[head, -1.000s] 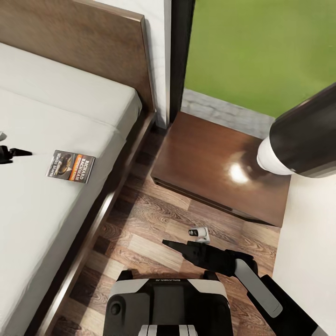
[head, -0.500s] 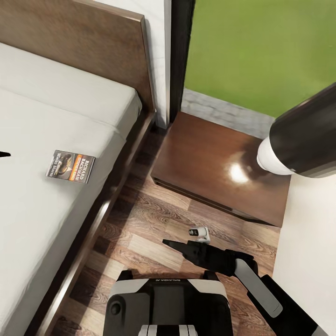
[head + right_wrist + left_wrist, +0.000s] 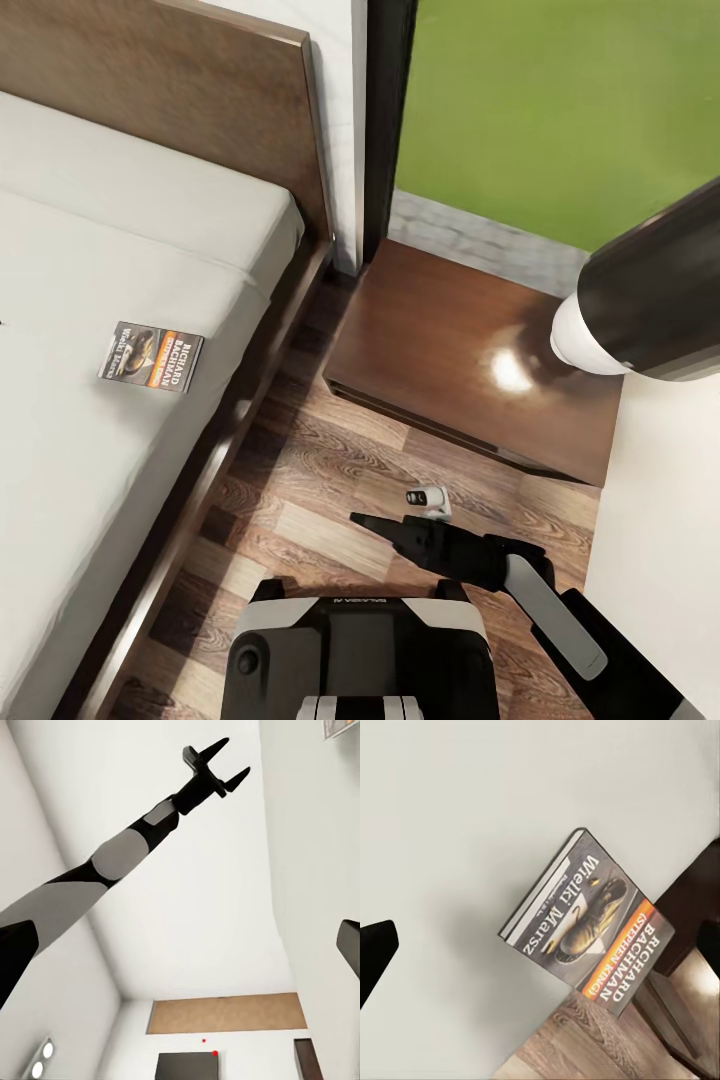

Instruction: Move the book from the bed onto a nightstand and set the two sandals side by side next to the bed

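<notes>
Presently, from my remote station, I note the book (image 3: 151,357) lying flat on the bed (image 3: 90,420) at the left-centre of the head view, cover up with its orange band legible, jutting out over the mattress edge and touched by neither arm. In the left wrist view the same book (image 3: 589,930) sits at the centre of the frame on the pale mattress, its author-name end sticking out over the mattress edge, with the wood-plank floor (image 3: 585,1042) showing below it at the lower right. A dark finger tip intrudes at the left edge of that view; I cannot tell from it how the left jaws stand. In the right wrist view the left gripper (image 3: 217,766) appears at the upper centre at the end of its extended arm, its two fingers parted with a clear gap between them and nothing held. The right gripper (image 3: 368,521) hangs low at the bottom centre of the head view, over the floor in front of the nightstand (image 3: 470,350); its fingers come to a narrow point, and I cannot tell whether they are fully closed. The nightstand stands at centre right, beside the headboard (image 3: 170,90), under the window.
</notes>
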